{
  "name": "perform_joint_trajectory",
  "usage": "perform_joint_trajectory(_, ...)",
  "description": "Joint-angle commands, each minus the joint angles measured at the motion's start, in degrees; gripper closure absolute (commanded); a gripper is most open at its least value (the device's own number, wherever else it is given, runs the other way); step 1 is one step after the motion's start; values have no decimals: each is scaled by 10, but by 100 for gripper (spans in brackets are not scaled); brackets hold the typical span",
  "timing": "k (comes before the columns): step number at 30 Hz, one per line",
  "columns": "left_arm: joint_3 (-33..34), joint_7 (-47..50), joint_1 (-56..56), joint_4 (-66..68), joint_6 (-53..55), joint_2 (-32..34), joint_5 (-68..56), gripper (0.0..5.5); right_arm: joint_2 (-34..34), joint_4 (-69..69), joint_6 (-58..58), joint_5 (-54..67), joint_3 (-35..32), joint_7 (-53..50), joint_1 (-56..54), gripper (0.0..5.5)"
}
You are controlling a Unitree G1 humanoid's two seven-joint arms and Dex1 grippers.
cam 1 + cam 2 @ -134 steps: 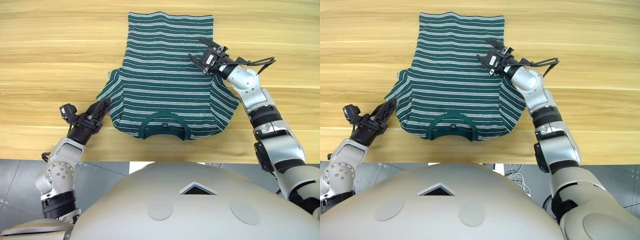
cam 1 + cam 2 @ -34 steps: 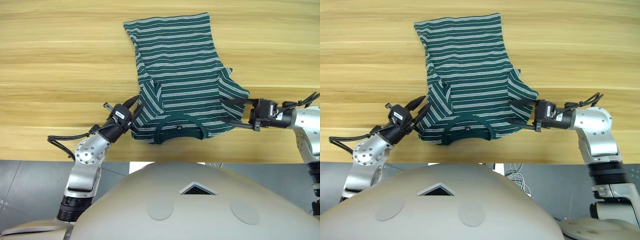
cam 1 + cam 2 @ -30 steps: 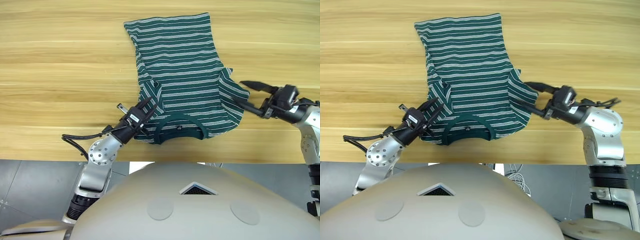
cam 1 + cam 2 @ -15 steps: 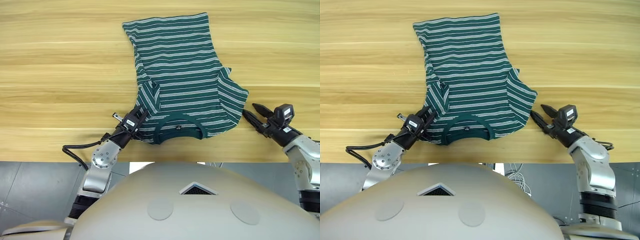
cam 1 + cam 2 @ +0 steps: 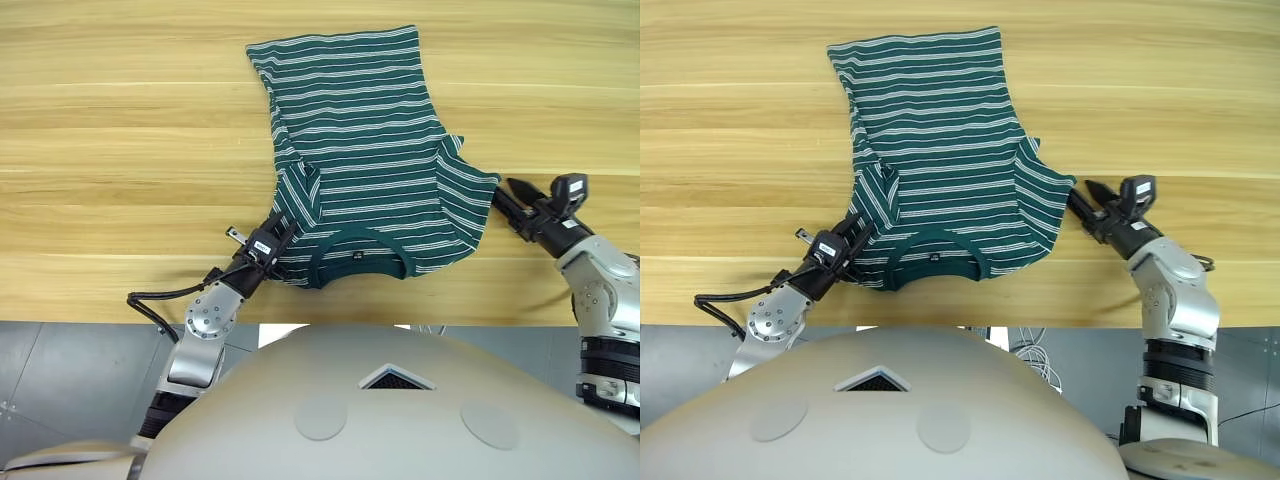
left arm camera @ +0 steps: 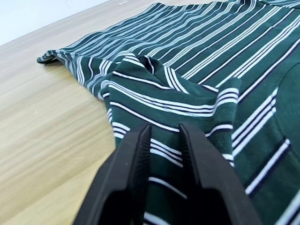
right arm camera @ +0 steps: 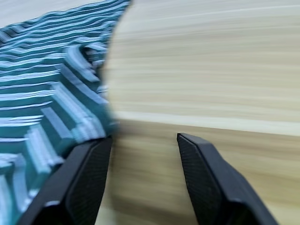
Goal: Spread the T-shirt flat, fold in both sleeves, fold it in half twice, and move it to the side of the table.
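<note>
Though agape, right claw [image 5: 1080,191] beside T-shirt [image 5: 940,140]

The right gripper [image 7: 143,138] was observed low over the wooden table [image 7: 211,70], its two black fingers [image 7: 206,183] spread apart with bare wood between them. The green striped T-shirt [image 7: 42,93] lay to its left, the edge rumpled into folds. One finger stood at that edge; contact could not be confirmed.
</note>
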Motion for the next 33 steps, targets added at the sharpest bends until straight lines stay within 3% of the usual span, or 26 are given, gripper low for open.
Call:
perform_joint_trajectory(1, -6, 0, 19, 16, 16, 5, 7, 451, -9, -19, 10, 35, -47, 20, -15, 289)
perform_joint_trajectory(9, -6, 2, 25, 13, 16, 5, 8, 451, 11, -89, 102, 101, -44, 52, 37, 289)
perform_joint_trajectory(21, -11, 8, 25, 14, 14, 3, 11, 451, 28, -84, 93, 19, 36, 29, 46, 289)
perform_joint_trajectory(33, -12, 6, 22, 13, 14, 5, 14, 449, 59, -80, 67, 8, 28, -4, 22, 512)
